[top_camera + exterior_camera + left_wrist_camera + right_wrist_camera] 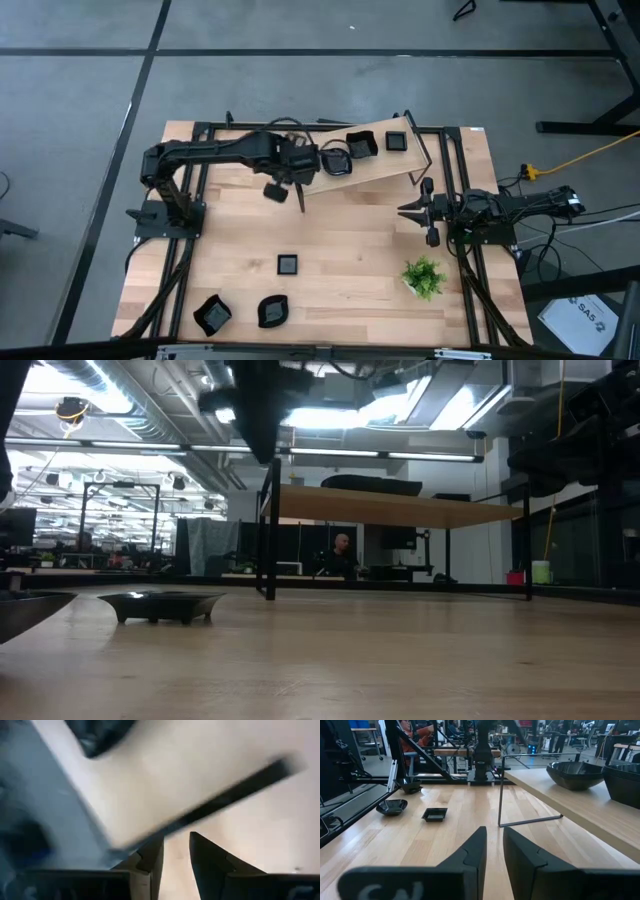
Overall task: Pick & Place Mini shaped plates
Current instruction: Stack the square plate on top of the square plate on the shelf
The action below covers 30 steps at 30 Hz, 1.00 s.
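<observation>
- The left pincer (300, 183) reaches across the far side of the wooden surface (350, 240), by the near edge of a raised wooden shelf (385, 160); in the left wrist view its fingers (150, 862) stand a little apart with only bare wood between them, grasping nothing.
- The right pincer (408, 211) waits at the right side of the surface, just below the shelf's wire leg (507, 790); its fingers (475, 850) sit close together with a narrow gap, and nothing shows between them.
- Three black mini plates rest on the shelf: a rounded one (335, 161) just beside the left pincer, a second one (361, 147), and a small square one (397, 141) toward the right end.
- On the surface itself, a small square plate (288, 264) lies near the middle.
- Two larger dark plates sit at the near edge: one angular (212, 315), one rounded (272, 311).
- A small green potted plant (424, 277) stands near the right side of the surface, well apart from the plates.
</observation>
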Each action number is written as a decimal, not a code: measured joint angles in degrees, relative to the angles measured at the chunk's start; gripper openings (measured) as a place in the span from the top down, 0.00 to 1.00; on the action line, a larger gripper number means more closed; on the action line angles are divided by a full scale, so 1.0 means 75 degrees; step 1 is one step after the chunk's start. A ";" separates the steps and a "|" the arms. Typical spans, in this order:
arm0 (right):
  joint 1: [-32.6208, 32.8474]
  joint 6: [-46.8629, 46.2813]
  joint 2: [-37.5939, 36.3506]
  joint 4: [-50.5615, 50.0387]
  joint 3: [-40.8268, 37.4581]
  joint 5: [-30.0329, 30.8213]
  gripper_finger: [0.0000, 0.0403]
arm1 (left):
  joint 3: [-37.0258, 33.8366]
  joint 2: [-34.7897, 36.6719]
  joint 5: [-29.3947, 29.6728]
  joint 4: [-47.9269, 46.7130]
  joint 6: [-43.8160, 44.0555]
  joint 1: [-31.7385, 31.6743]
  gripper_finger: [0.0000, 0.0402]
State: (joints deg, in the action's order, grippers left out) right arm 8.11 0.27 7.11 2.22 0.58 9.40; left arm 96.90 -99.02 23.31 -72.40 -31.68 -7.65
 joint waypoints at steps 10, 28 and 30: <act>0.0001 -0.0001 -0.0001 0.0000 0.0000 0.0003 0.84 | -0.0006 0.0687 -0.1078 -0.0831 0.3261 0.0895 0.82; 0.0001 0.0000 0.0000 0.0000 0.0000 0.0003 0.84 | -0.6174 0.3390 -0.1290 0.5452 0.5409 0.2426 0.82; 0.0002 0.0000 0.0000 -0.0002 0.0000 0.0004 0.84 | -0.6647 0.3520 -0.1247 0.6130 0.5744 0.2549 0.82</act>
State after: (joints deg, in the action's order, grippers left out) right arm 8.12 0.27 7.11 2.21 0.58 9.43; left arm 47.05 -72.62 13.96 -26.42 11.40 11.47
